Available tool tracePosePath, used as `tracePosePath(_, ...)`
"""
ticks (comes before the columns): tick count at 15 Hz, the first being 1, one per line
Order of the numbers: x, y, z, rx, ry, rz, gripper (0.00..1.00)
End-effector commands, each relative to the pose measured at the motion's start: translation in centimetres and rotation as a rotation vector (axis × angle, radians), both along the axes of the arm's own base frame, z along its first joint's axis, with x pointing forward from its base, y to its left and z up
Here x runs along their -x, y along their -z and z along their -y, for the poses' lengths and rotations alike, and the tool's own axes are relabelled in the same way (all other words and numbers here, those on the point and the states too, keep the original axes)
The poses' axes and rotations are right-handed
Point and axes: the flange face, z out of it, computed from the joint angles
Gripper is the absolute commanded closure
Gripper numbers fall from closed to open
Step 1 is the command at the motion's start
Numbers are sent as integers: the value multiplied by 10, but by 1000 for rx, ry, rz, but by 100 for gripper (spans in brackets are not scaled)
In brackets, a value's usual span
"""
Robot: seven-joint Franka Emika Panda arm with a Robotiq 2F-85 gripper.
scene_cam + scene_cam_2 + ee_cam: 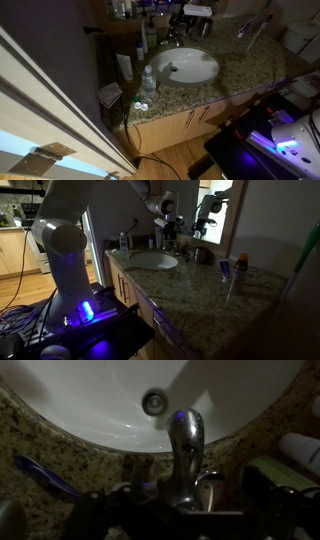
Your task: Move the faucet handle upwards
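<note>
The faucet handle (185,445) sits just ahead of the gripper (185,510), roughly on its centre line and catching a bluish glint. The dark fingers (100,510) seem spread to either side of it rather than pinching it, probably so the lever can be caught from beneath and lifted. Beyond the gripper lies the white basin (100,400) with its drain (153,402). Off to one side a blue toothbrush (45,475) rests on the granite counter (30,430).

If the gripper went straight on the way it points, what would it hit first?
Most likely the faucet handle: in the wrist view it sits centred ahead of the open gripper, with the white basin beyond. Depth is hard to judge.
</note>
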Motion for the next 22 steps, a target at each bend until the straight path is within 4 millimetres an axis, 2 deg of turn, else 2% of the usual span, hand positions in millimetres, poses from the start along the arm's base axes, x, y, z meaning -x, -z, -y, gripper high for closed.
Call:
tracePosePath(1, -5, 2, -2, 21, 8, 14, 0)
tracePosePath(3, -7, 5, -5, 27, 14, 14, 0)
tracePosePath(4, -7, 4, -5, 20, 5, 12, 25)
tracePosePath(5, -7, 4, -7, 3, -3, 3, 26)
tracePosePath(15, -8, 2, -11, 30, -18, 25, 96)
tracePosePath(16, -8, 1, -10, 37, -16, 26, 93)
tracePosePath(18, -8, 1, -10, 46, -11, 24, 93)
tracePosePath(19, 11, -36, -2, 39, -5, 39, 93)
tracePosePath(22, 16, -73, 15, 38, 18, 105, 93)
